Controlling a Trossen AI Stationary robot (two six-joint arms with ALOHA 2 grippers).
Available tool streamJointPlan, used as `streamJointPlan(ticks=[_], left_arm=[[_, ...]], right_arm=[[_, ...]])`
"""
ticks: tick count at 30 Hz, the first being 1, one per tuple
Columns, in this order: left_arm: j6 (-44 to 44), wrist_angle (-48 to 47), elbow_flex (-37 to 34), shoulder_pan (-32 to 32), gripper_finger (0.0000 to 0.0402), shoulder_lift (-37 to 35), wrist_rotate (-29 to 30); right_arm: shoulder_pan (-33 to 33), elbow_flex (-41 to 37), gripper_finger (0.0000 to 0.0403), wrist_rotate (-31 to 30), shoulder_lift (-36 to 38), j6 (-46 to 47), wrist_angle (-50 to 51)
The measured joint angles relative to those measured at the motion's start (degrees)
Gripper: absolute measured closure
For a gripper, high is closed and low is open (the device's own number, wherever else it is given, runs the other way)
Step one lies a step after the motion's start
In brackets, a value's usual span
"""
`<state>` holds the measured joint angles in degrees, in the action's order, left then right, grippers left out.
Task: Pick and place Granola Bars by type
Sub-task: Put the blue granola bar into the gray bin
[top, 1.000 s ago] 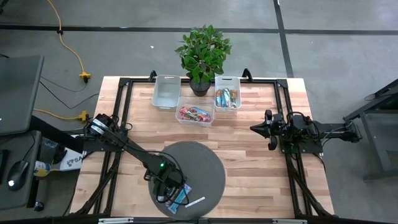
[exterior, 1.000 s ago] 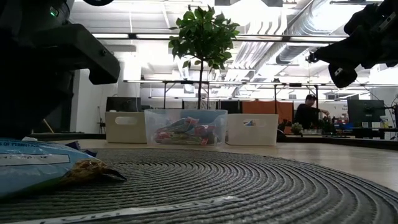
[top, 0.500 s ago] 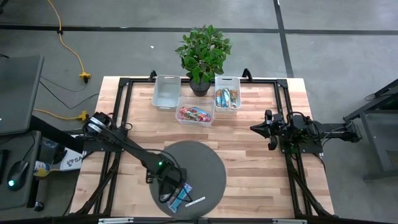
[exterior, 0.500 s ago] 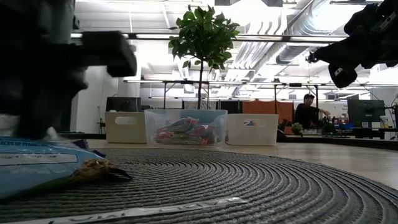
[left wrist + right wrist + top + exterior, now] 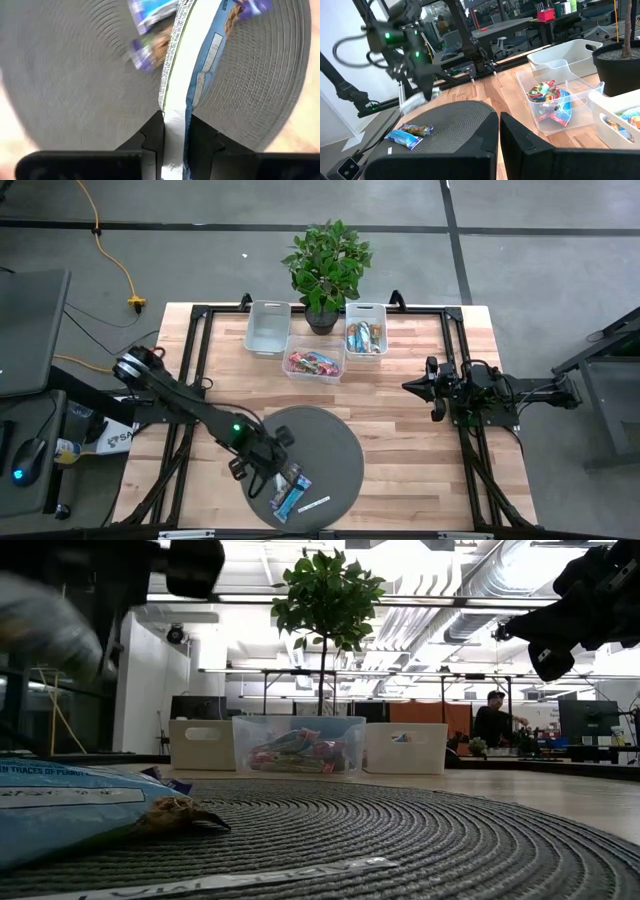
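Note:
My left gripper hangs over the near left part of the round grey mat, shut on a light blue granola bar. The right wrist view shows that bar hanging under the gripper. A second light blue bar lies flat on the mat beside a thin white strip label. More bars fill the clear bin and the white bin at the table's far edge. My right gripper waits shut and level over the table's right side. My left gripper pinches one end of the light blue bar between its two fingers, one finger on each flat face. The fingers come from above, pointing steeply down. The bar hangs below them, clear of the mat.
An empty white bin stands at the far left of the bin row, and a potted plant stands behind the bins. Bare wood lies between the mat and the bins. A person sits in the room far behind the table.
My left gripper has risen from the mat with one light blue bar and has rolled about its own axis, drifting a little toward the table's far edge. That bar is lifted clear of the mat; two other bars stay there.

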<state>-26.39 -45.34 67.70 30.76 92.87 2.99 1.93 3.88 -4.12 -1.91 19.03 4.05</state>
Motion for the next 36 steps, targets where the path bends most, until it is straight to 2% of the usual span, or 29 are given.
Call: streamJointPlan(ticks=[3,10,19,23,26,29,32,36], left_arm=[[10.6,-1.7,0.0,0.0,0.0344,-4.2,3.6],[36.9,-8.4,0.0,0.0,0.0344,-14.0,18.1],[70.2,-16.4,0.1,-0.6,0.0344,-26.0,46.4],[88.3,-22.4,0.1,-4.0,0.0344,-29.5,53.4],[95.8,-25.5,0.1,-9.4,0.0344,-31.3,53.8],[96.8,-26.0,0.1,-16.7,0.0344,-32.4,49.3],[93.3,-25.5,0.1,-25.9,0.0344,-33.0,42.4],[83.0,-20.6,0.0,-39.3,0.0344,-33.1,31.5]], right_arm=[[0.0,0.0,0.0402,0.0,0.0,0.0,0.0],[0.0,0.0,0.0402,0.0,0.0,0.0,0.0],[0.0,0.0,0.0402,0.0,-0.4,0.0,0.0],[0.0,0.0,0.0402,0.0,-0.4,0.0,0.0],[0.0,0.0,0.0402,0.0,-0.4,0.0,0.0],[0.0,0.0,0.0402,0.0,-0.4,0.0,0.0],[0.0,0.0,0.0402,0.0,-0.4,0.0,0.0],[0.0,0.0,0.0402,0.0,-0.4,0.0,0.0]])
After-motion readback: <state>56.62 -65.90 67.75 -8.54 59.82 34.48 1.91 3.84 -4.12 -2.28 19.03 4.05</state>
